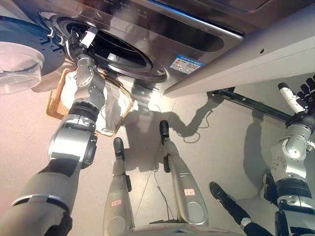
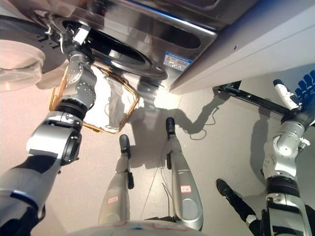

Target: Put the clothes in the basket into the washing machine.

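Left fingers (image 1: 78,38) inside washing machine (image 1: 162,39) drum

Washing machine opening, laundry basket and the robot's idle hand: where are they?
Washing machine opening (image 1: 115,51), left eye view, on the dark inside of the drum.
Laundry basket (image 2: 129,112), right eye view, on its wicker rim's right corner.
Right hand (image 1: 299,98), left eye view, on the raised hand's middle.

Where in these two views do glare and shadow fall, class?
Left eye view: bright glare on the floor below the washing machine, dark shadows stretching right. Right eye view: the same glare beside the basket, reflections streaking the machine's front; the left hand is at the shadowed drum opening.
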Robot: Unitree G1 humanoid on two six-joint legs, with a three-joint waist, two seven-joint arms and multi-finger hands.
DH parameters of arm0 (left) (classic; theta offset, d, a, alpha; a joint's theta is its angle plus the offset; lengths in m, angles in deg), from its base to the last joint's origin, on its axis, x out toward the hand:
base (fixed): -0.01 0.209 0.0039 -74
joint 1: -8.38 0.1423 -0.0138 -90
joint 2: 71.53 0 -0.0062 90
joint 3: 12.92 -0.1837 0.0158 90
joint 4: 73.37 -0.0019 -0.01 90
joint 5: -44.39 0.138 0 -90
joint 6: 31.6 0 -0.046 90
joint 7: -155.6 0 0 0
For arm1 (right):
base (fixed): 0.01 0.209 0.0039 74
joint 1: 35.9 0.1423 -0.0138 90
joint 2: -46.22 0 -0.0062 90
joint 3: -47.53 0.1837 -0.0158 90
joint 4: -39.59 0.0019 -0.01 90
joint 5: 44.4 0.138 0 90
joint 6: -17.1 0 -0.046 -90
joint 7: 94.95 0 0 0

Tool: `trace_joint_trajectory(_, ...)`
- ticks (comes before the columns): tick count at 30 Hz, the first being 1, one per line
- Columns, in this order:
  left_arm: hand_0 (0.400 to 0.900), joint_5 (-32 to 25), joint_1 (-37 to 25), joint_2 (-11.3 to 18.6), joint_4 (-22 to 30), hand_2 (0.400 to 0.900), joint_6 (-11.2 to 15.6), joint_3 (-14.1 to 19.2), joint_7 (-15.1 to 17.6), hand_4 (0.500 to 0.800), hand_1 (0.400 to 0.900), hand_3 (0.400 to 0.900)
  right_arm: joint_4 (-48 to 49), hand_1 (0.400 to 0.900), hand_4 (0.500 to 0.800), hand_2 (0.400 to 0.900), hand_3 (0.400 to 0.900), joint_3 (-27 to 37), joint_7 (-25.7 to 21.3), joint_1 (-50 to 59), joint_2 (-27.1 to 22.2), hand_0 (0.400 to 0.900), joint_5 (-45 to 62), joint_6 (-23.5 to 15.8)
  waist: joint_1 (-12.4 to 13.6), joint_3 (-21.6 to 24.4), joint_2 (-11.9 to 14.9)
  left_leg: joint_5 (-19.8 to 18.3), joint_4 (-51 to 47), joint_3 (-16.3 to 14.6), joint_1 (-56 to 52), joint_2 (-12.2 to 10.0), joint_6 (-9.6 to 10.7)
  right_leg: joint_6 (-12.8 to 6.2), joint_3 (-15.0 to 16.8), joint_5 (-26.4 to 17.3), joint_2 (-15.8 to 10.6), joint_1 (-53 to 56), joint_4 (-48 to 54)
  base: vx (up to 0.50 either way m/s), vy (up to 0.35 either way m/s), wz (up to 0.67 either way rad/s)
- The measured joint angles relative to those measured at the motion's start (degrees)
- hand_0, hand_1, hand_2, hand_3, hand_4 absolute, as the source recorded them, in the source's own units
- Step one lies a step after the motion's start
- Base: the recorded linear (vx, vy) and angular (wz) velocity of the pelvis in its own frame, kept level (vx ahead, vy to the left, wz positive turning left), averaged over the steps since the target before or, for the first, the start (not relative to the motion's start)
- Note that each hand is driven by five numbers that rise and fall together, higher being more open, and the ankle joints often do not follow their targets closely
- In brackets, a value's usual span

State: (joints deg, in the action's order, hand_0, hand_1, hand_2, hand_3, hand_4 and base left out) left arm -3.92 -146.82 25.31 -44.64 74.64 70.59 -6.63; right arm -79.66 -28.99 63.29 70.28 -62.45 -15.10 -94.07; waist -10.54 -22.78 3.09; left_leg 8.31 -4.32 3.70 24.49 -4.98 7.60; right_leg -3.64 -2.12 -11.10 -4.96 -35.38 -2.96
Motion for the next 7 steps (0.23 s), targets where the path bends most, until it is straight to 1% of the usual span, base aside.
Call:
trace_joint_trajectory(2, 0.900, 0.0, 3.2, -0.3, 1.3, 0.900, 0.0, 0.0, -0.2, 0.800, 0.900, 0.900, -0.1, 0.900, 0.800, 0.900, 0.900, -0.1, 0.2, -0.1, 0.2, 0.900, 0.0, 0.3, 0.2, 0.0, 0.0, 0.0, -0.2, 0.0, -1.9, 0.0, -0.1, -0.05, 0.0, 0.0, 0.0, 1.9, 0.3, 0.04, 0.015, 0.04)
trace_joint_trajectory(5, 0.900, 0.0, 8.4, -1.3, 4.6, 0.900, -0.1, 0.0, -1.2, 0.800, 0.900, 0.900, -0.3, 0.900, 0.800, 0.900, 0.900, -0.1, 0.7, -0.5, 0.3, 0.900, 0.0, 0.4, 0.9, 0.3, -0.2, -0.4, -0.5, 0.5, -4.1, 0.1, -0.5, -0.49, -0.3, 0.7, -0.1, 4.5, 0.7, 0.07, 0.004, 0.05)
trace_joint_trajectory(7, 0.900, 0.0, 12.7, -2.2, 7.1, 0.900, -0.1, 0.0, -1.5, 0.800, 0.900, 0.900, -0.7, 0.900, 0.800, 0.900, 0.900, -0.2, 1.2, -0.7, 0.6, 0.900, -0.1, 1.2, 1.4, 0.2, -0.2, -0.5, -0.6, 0.5, -6.7, 0.1, -0.4, -0.39, -0.4, 0.6, -0.1, 7.2, 1.1, 0.06, 0.000, 0.04)
